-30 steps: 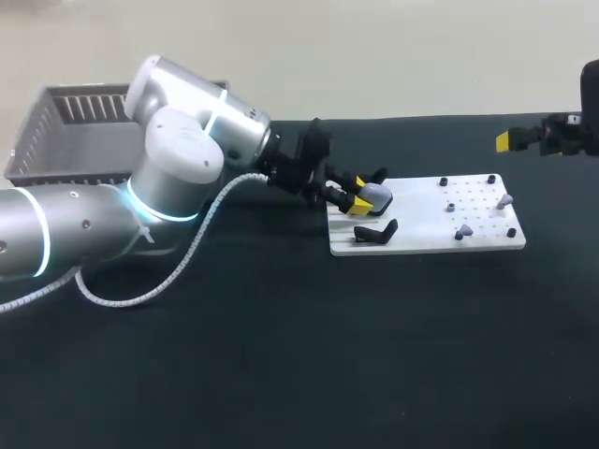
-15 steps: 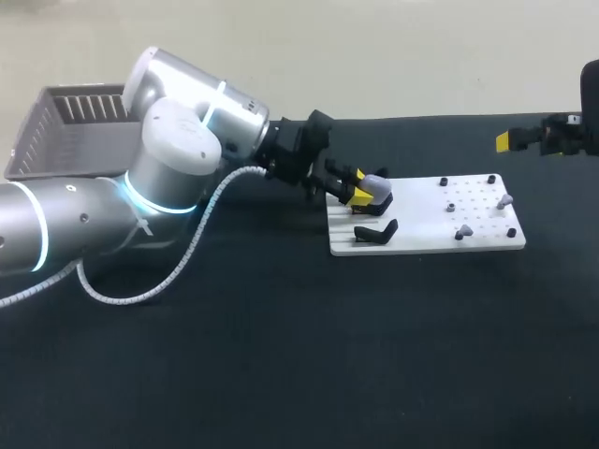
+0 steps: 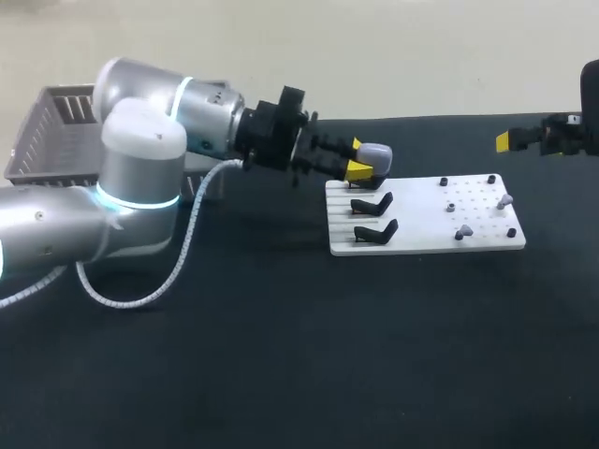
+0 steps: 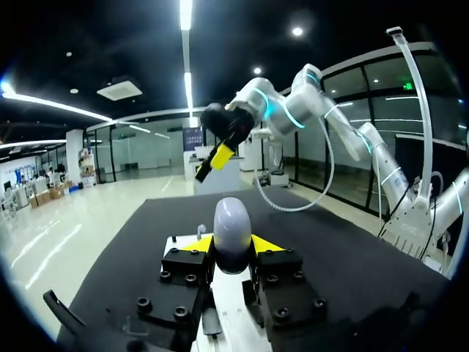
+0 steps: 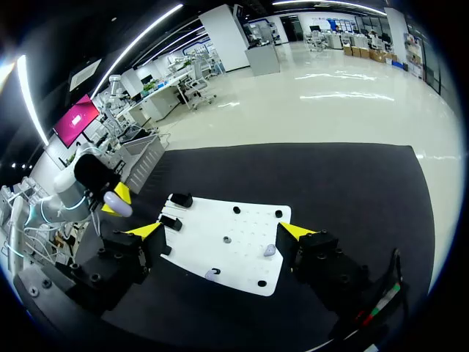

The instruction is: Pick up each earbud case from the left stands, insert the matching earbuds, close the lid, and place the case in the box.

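pick step: left tool [image 3: 359,161] grips the grey case [image 3: 373,152] in the air just above the stands [image 3: 372,204], right tool [image 5: 221,230] wide, well apart; next probably calls for bringing the earbuds [image 3: 505,200] to the case.

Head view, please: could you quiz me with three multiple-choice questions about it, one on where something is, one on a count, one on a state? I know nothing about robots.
1. Where is the earbud case?
A. lying in the basket
B. in the air, held by the left gripper
C. under the right arm

2. How many black stands are on the white board?
A. one
B. three
C. four

3. How is the right gripper?
A. open and empty
B. shut on an earbud
C. shut on the case

Answers:
1 B: its fingers press the case from both sides above the board's left edge.
2 B: three stands sit one before the other, all empty.
3 A: its fingers stand wide apart, gripping nothing.
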Controlling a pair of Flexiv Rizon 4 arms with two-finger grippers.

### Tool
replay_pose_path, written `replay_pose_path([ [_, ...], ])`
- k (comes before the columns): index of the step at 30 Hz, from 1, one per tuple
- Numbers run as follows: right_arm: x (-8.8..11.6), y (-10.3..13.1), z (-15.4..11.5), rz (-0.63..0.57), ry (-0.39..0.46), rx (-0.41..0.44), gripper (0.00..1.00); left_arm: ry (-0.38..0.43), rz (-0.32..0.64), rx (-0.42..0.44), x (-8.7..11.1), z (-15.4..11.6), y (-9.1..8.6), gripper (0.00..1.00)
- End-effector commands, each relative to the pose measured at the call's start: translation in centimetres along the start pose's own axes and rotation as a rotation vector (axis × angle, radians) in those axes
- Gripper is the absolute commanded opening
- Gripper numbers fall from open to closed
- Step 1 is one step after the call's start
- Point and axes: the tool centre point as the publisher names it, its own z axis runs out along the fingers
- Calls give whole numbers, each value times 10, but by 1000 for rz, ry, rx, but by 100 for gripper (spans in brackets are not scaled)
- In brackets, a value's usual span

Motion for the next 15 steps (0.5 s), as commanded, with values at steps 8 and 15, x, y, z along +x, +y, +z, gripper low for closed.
replay_pose_path([
  [8,0,0,0,-1,0,-1,100,-62,7,-121,-16,-8,-33,0],
  [15,0,0,0,-1,0,-1,100,-89,-1,-124,-16,-11,-37,0],
])
